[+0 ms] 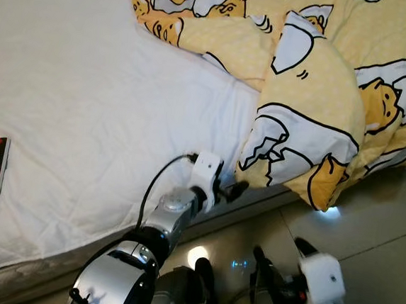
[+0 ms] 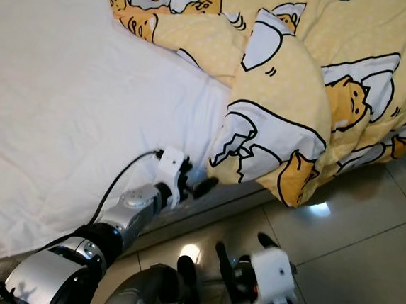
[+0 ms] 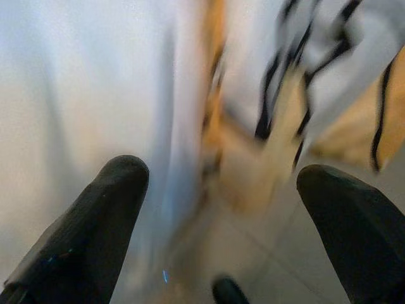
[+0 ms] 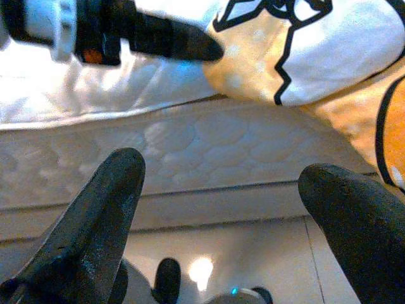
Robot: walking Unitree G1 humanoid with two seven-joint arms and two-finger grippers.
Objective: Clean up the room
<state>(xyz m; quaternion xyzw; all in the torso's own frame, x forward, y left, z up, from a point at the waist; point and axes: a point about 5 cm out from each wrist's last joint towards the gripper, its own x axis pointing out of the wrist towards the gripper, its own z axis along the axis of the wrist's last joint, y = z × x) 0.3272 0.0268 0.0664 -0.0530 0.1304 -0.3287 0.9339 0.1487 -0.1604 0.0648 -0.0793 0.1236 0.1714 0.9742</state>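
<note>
Left eye view: left gripper (image 1: 235, 191), fingers apart, at the bed (image 1: 85, 113) edge beside the overhanging blanket (image 1: 312, 119); right gripper (image 1: 278, 269), fingers apart, over bare floor (image 1: 374, 231)

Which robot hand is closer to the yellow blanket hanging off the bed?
The left. The left gripper reaches up beside the bed edge, almost at the hanging fold of the yellow blanket, fingers open. The right gripper sits above the floor, farther from the blanket.
</note>
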